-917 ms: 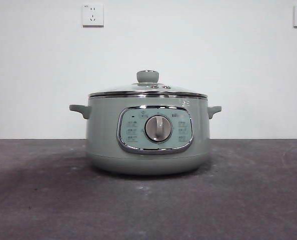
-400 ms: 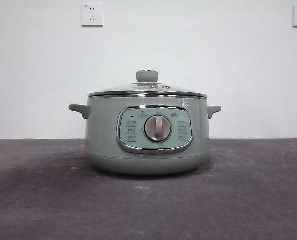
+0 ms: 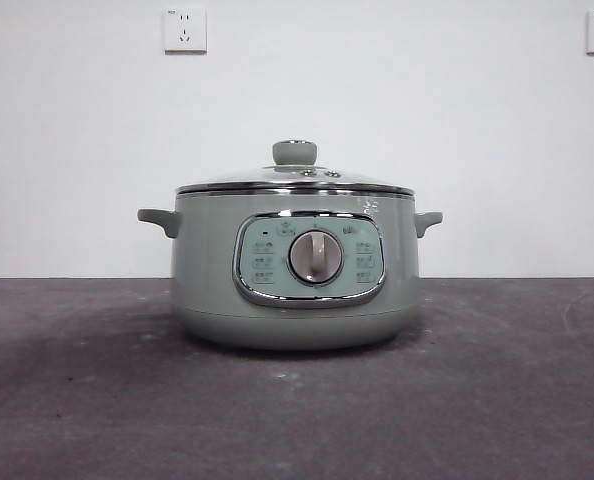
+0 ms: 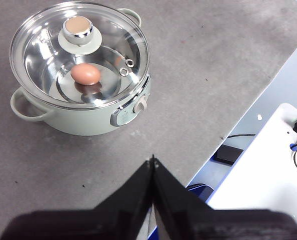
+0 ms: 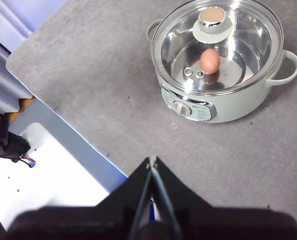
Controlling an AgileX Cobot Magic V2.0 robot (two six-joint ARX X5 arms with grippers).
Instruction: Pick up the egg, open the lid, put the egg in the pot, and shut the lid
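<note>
Black left pincer (image 4: 153, 161) closed, right pincer (image 5: 152, 161) closed, both raised above table (image 4: 203, 55)

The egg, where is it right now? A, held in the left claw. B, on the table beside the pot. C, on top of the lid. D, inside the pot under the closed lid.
D: the egg shows through the glass lid, which sits closed on the pot.

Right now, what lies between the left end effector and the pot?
Only bare grey table: the left wrist view shows nothing between the left end effector and the pot.
</note>
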